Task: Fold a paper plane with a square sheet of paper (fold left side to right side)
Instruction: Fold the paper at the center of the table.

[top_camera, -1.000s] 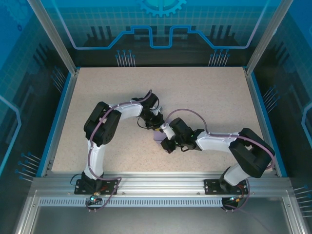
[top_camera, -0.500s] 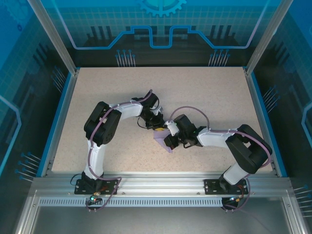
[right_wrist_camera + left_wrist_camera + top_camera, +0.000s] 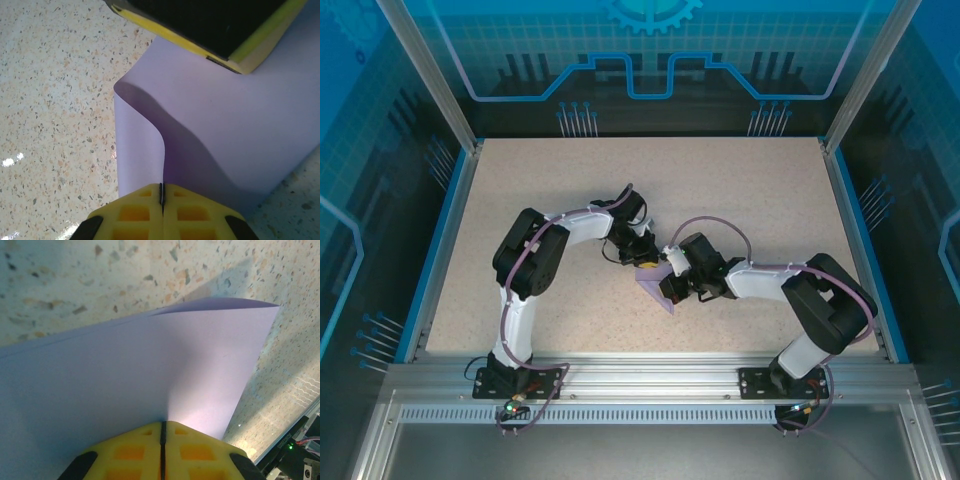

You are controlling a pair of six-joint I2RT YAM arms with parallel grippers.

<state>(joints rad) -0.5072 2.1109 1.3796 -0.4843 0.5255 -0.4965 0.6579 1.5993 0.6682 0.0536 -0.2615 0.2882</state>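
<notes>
A speckled beige surface (image 3: 520, 200) lies inside a frame of aluminium rails and blue panels. The left arm (image 3: 525, 262) rises from 7 o'clock in the top view, bends at its elbow and reaches in toward the middle. The right arm (image 3: 825, 305) rises from 5 o'clock and stretches in along the 3 o'clock line, so the two wrists meet just on the 6 o'clock side of the surface's centre. Between them is the sheet of paper (image 3: 657, 292), pale lavender. It is partly hidden by both wrists, and one pointed corner shows toward 5 o'clock. The left jaws sit at the sheet's 12 o'clock edge and the right jaws at its 2 o'clock edge, close together. In the left wrist view the sheet (image 3: 125, 375) spreads up from 6 o'clock, a second layer's edge shows along its top, and a free corner points to 2 o'clock over the surface (image 3: 75, 280). There the yellow pads (image 3: 200, 452) are pressed together, pressing down on the sheet. In the right wrist view the sheet (image 3: 225, 135) curls in a soft S-bend, lifted off the surface (image 3: 50, 100). The right jaws' yellow pads (image 3: 192, 212) are closed on its near edge at 6 o'clock. A finger of the left jaws (image 3: 210, 25) rests against the sheet at 1 o'clock.
</notes>
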